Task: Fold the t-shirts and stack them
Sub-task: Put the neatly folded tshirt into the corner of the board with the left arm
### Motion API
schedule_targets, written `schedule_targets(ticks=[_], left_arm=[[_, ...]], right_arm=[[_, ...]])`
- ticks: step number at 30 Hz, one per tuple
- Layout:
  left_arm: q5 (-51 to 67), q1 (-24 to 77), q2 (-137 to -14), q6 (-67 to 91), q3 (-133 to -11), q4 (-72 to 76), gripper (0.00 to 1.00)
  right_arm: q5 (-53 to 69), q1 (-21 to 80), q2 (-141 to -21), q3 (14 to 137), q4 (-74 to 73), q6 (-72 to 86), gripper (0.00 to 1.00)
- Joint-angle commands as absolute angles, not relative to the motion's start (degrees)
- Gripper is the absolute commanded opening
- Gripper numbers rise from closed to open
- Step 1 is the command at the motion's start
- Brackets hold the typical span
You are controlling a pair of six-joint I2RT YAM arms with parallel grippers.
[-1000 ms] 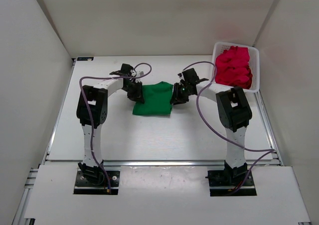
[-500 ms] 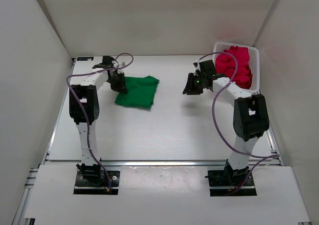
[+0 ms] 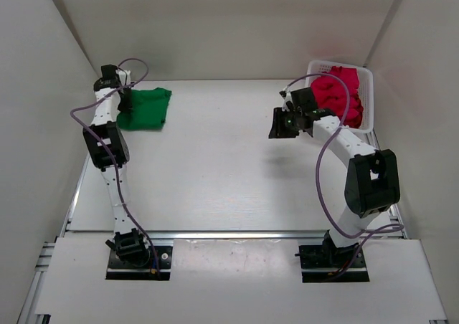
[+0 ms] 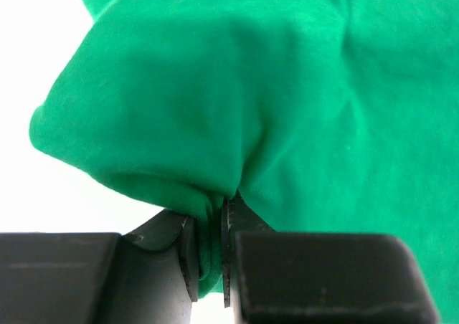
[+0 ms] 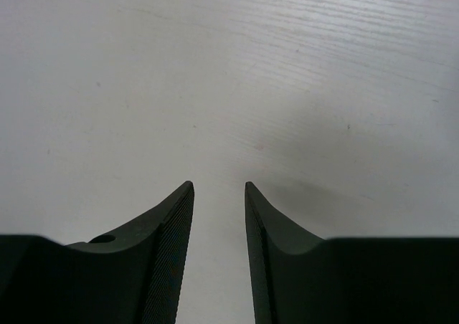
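Found the folded green t-shirt (image 3: 147, 109) at the far left corner of the table (image 3: 215, 188), edge pinched in the left gripper (image 4: 210, 220). Found red t-shirts (image 3: 336, 98) heaped in the basket (image 3: 369, 98), right gripper (image 5: 219, 191) nearby, jaws apart, empty. Seemingly the set-down step; next called for letting go, then fetching red.

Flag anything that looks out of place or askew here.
Nothing spilled or damaged. The green t-shirt sits off at the far left corner of the table, one edge bunched where the left gripper pinches it. The red t-shirts are heaped unfolded in the basket.
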State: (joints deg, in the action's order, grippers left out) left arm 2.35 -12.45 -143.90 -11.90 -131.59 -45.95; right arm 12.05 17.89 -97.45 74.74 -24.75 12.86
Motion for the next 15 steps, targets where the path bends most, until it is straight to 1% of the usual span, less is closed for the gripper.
schedule_targets(ticks=[1,2,3,7,12,15], left_arm=[[-4.91,-12.48,-148.42,-15.73,-144.46,-49.13,0.0],[-5.79,-12.22,-150.45,-16.25,-148.23,-49.13,0.0],[-7.19,-12.39,-150.99,-16.61,-149.49,-49.13,0.0],[-8.0,-14.59,-149.59,-15.39,-145.3,-43.08,0.0],[-10.54,-16.0,-151.52,-16.52,-148.35,-38.16,0.0],[-12.3,-15.91,-151.87,-18.37,-147.22,-34.73,0.0]], right_arm=[[10.99,19.69,-95.53,75.41,-26.63,9.23,0.4],[10.9,19.86,-96.32,76.37,-26.63,9.49,0.4],[10.9,20.04,-96.15,76.72,-27.24,9.14,0.4],[11.16,20.48,-97.38,78.75,-28.47,9.58,0.4],[10.37,20.57,-97.64,80.5,-28.56,9.14,0.41],[10.9,20.48,-98.7,81.91,-29.35,9.23,0.42]])
